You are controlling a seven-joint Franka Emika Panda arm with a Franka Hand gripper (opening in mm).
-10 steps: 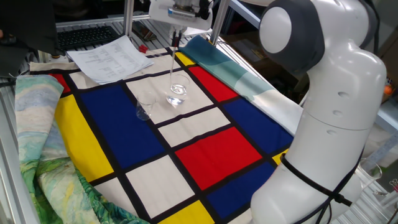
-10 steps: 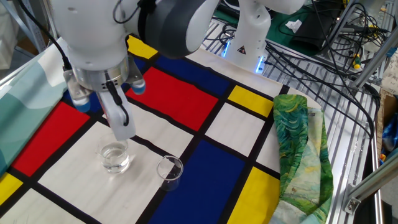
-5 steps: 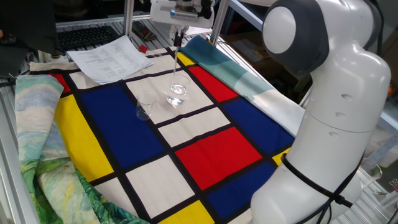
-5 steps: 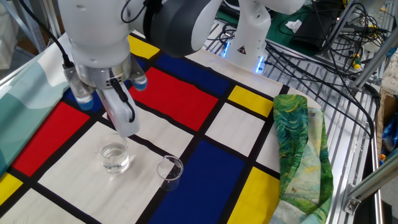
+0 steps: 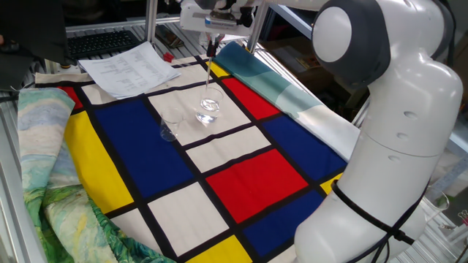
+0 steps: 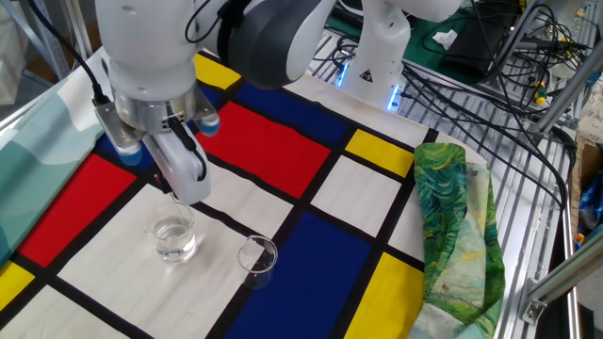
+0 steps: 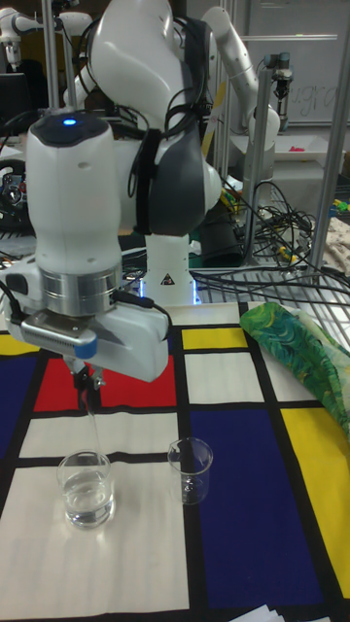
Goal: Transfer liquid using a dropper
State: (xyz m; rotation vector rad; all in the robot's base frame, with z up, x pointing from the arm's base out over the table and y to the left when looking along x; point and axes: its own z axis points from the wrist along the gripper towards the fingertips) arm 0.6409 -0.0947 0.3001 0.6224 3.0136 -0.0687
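Clear dropper (image 7: 89, 400) hangs upright; liquid (image 7: 88, 507) pools below.

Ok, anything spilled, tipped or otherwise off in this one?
Nothing stands out. Both glasses stand upright, the fuller glass with liquid and the smaller glass beside it, no wet patches visible on the cloth. The gripper holds the dropper above the fuller glass.

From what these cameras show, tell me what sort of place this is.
Most likely a robotics lab. The robot arm works over a table framed by metal rails, loose cables trail behind it, and a second robot arm stands farther back. The colourful cloth with two small glasses looks like a test setup.
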